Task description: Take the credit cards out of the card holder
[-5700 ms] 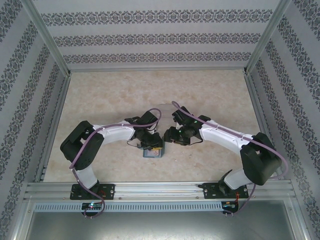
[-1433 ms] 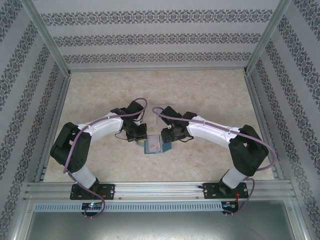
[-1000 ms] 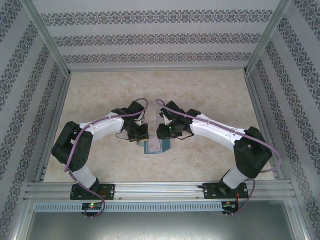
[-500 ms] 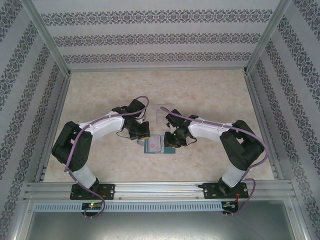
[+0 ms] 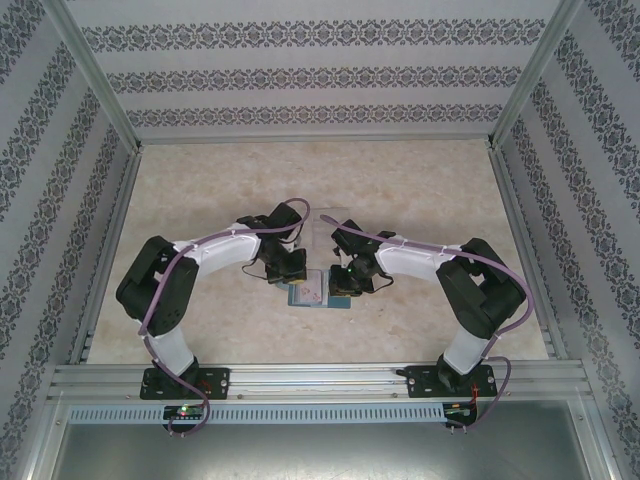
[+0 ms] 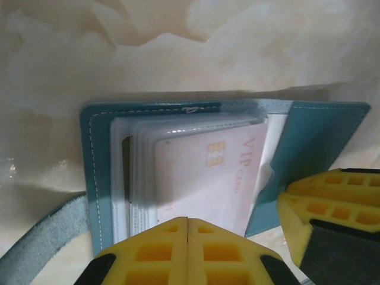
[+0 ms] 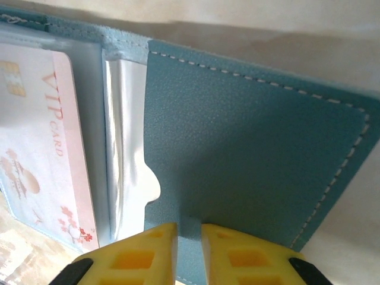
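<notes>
**Item:** teal-blue card holder (image 6: 320,139), lying open on the marbled counter (image 6: 178,47), between the two arms and nearer their bases than the back wall.

**Contents:** one pale pink "VIP" credit card (image 6: 202,178) with a gold chip. It was lodged in a stack of clear sleeves (image 6: 138,178) that covered its face. Any cards behind it were hidden.

**Fittings:** closure strap (image 6: 35,252), trailing off the left panel onto the counter.

**Left end effector** (image 6: 187,228): fingers pressed together, sitting over the near edge of the sleeves and card. Whether it nipped them could not be told.

**Right end effector** (image 7: 189,231): fingers slightly apart over the near edge of the right panel, which looked tilted up.

**Surroundings:** patterned walls (image 5: 320,75) and an aluminium frame (image 5: 320,378).
</notes>
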`<state>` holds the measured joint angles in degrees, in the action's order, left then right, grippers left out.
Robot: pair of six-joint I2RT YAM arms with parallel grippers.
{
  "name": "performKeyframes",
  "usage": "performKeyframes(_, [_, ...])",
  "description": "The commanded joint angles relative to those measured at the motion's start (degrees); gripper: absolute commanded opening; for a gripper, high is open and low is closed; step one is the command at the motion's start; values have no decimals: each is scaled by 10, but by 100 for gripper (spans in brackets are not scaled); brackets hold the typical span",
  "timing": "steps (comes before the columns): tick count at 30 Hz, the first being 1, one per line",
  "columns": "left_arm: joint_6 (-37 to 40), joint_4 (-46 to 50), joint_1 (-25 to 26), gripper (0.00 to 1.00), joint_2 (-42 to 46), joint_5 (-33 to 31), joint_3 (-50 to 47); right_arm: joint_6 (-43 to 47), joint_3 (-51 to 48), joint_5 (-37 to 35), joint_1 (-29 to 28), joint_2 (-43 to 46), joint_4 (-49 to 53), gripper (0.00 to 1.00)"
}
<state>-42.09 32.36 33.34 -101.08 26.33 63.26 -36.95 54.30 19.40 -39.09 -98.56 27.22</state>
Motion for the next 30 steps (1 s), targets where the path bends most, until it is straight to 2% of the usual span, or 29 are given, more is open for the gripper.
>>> performKeyframes(1, [4, 8, 5, 4, -15, -7, 8, 3, -12, -17, 8, -4, -9, 21])
performKeyframes(9, [21, 36, 4, 3, -34, -37, 14, -29, -32, 29, 28, 27, -64, 25])
performKeyframes(22, [19, 27, 4, 3, -38, -34, 7, -106, -98, 147, 52, 35, -274, 24])
performKeyframes(30, [20, 29, 4, 3, -40, -34, 13, -100, -94, 163, 55, 6, -290, 23])
